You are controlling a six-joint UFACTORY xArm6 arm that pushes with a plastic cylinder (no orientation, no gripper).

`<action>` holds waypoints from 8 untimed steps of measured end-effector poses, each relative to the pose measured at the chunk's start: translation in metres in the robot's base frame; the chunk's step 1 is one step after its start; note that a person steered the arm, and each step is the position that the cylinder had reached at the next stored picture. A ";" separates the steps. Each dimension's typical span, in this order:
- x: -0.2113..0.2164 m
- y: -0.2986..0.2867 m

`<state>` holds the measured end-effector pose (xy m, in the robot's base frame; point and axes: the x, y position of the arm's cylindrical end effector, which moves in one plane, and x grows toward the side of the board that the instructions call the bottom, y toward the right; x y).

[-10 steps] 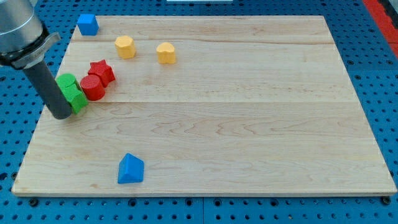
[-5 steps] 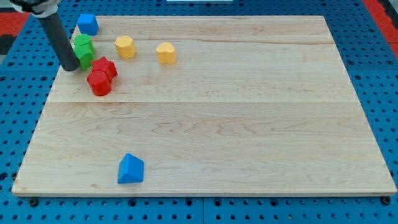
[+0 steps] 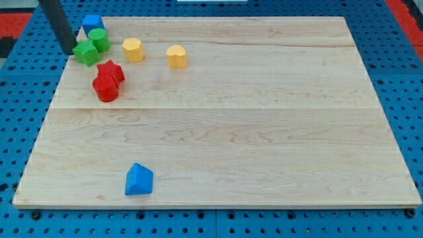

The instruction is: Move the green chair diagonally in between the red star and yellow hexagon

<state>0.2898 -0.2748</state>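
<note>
Where the wooden board [image 3: 264, 132] comes nearest, at the view's bottom, a blue wedge-like block [image 3: 139, 180] sits alone. Farther up on the view's left, a red cylinder [image 3: 104, 88] touches the red star [image 3: 112, 71]. Beyond them lies the green chair [image 3: 91, 47], just left of the yellow hexagon [image 3: 133, 49], with a second yellow block [image 3: 176, 56] to the right. A blue cube [image 3: 92, 24] sits at the top left corner, partly hidden behind the green piece. My tip [image 3: 69, 49], a bare rod with no fingers to open or close, touches the green chair's left side. The chair looks light, stiff and easily slid; pushing off-centre would likely spin it. The rod's upper part is cut off by the frame.
</note>
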 end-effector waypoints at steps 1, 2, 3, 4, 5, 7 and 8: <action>0.000 0.019; 0.001 0.043; 0.004 -0.005; 0.013 -0.030; 0.016 -0.015; 0.016 0.050; 0.012 0.073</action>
